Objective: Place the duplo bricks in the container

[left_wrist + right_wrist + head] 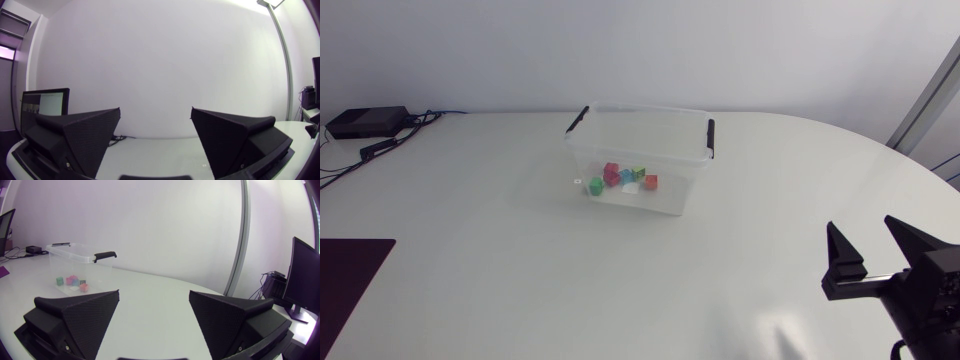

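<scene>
The big white table [500,230] has a round far edge. Toward the back of it, near the middle, stands the clear plastic box [685,160]. It is open at the top and has a black handle [710,137] at each end.

My right gripper [862,228] is over the near right part of the table, well apart from the clear plastic box. Its two black wedge fingers stand wide apart and hold nothing. My left gripper [156,110] is spread wide too, with nothing between its fingers.

A small black device [365,122] with cables sits at the far left of the table.

The little duplo bricks lie close together on the floor of the clear plastic box. There is a green brick [596,186], a pink brick [611,172], a blue brick [626,176], a yellow-green brick [638,173] and a red brick [650,182].
</scene>
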Robot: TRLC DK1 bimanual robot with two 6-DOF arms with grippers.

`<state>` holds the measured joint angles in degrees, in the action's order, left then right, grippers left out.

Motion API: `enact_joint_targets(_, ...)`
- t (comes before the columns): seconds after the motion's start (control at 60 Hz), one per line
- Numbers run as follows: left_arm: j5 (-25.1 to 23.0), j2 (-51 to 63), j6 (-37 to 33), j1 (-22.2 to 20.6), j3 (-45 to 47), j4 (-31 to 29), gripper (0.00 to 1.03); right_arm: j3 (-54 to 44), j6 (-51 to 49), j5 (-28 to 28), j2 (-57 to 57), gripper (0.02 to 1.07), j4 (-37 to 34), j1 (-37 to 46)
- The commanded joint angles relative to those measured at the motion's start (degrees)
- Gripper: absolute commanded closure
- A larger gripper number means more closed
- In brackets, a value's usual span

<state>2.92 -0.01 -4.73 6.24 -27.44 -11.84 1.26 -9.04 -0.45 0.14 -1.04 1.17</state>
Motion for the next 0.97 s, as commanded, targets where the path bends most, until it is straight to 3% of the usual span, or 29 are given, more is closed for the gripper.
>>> enact_joint_targets(0.0,-0.87,-0.67,-0.04,-0.78,2.80,1.90,0.05,-1.26,0.85,-0.31,-0.45,0.06,0.73,-0.41)
enact_joint_targets(0.817,-2.91,0.01,4.71,-6.21,27.31,11.78,0.05,-1.26,8.99,0.44,-0.14,0.06,1.04,-1.17)
enact_joint_targets(0.95,-2.92,0.01,4.73,-6.24,27.44,11.84,0.05,-1.26,9.04,0.45,-0.14,0.06,1.04,-1.17)
